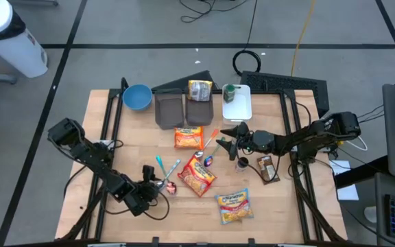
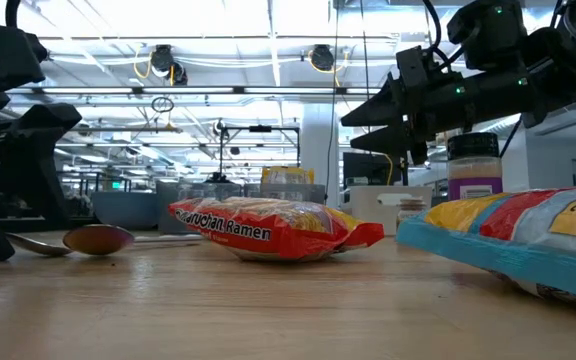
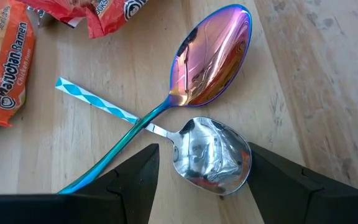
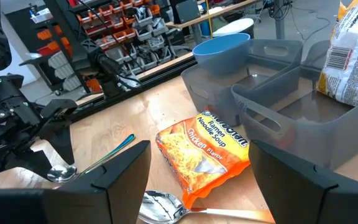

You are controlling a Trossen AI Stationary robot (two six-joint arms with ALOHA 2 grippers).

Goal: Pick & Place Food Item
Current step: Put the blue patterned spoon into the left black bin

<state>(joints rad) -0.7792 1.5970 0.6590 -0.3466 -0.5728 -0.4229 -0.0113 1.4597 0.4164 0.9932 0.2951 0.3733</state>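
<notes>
The orange chicken ramen packet (image 4: 205, 151), light, crinkly and best pinched across its puffed middle, is seen lying before the grey bins (image 4: 278, 115), left of the open, empty right gripper (image 4: 199, 180).

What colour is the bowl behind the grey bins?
The bowl is blue, clearest in the high view.

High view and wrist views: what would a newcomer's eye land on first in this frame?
Probably the bright ramen packets scattered over the middle of the wooden table, with grey bins and a blue bowl along the far edge. Next, the iridescent spoon crossing a silver spoon with a patterned handle right in front of the left gripper, fingers apart. The right gripper hangs open above the table's middle.
</notes>
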